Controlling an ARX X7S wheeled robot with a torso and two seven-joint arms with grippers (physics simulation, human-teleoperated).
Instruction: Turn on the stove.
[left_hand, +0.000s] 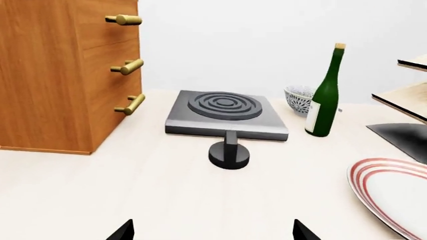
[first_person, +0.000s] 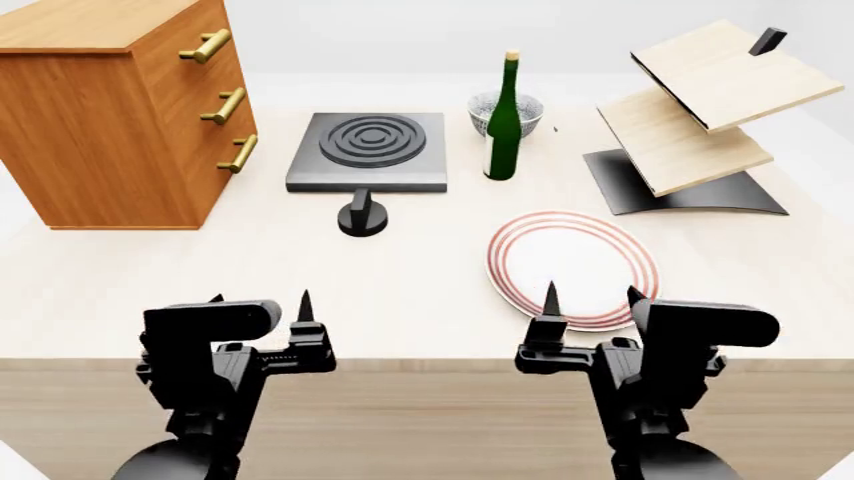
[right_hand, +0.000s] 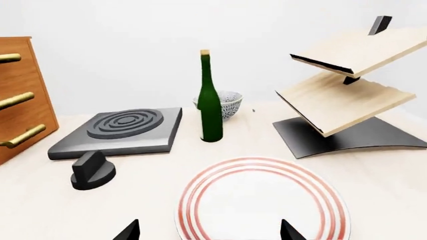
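Stove (first_person: 367, 150): dark-grey square hotplate slab with a dark burner of concentric rings, lying flat toward the far side of the bench (first_person: 400, 280), left of centre.
Stove knob (first_person: 362, 216): small black round base with an upright grip bar, on the bench just in front of the slab's near edge, apart from it.
Drawer cabinet (first_person: 114, 110): wooden, at the far left, three brass handles facing the stove; near the slab, not touching it.
Left tool (first_person: 260, 310): low at the near edge of the bench, fingers spread apart, nothing between them; well short of the knob. In the left wrist view only its two black fingertips (left_hand: 122, 231) show, with the knob (left_hand: 229, 152) and slab (left_hand: 227, 115) ahead of them.
Green bottle (first_person: 503, 118): upright, just right of the slab.
Patterned bowl (first_person: 507, 112): behind the bottle, partly hidden by it.
Plate (first_person: 571, 270): white with red rings, flat on the bench right of the knob.
Right tool (first_person: 587, 298): over the plate's near rim, fingers apart and holding nothing.
Tilted shelf rack (first_person: 701, 110): two pale wooden boards on a black base, at the far right.
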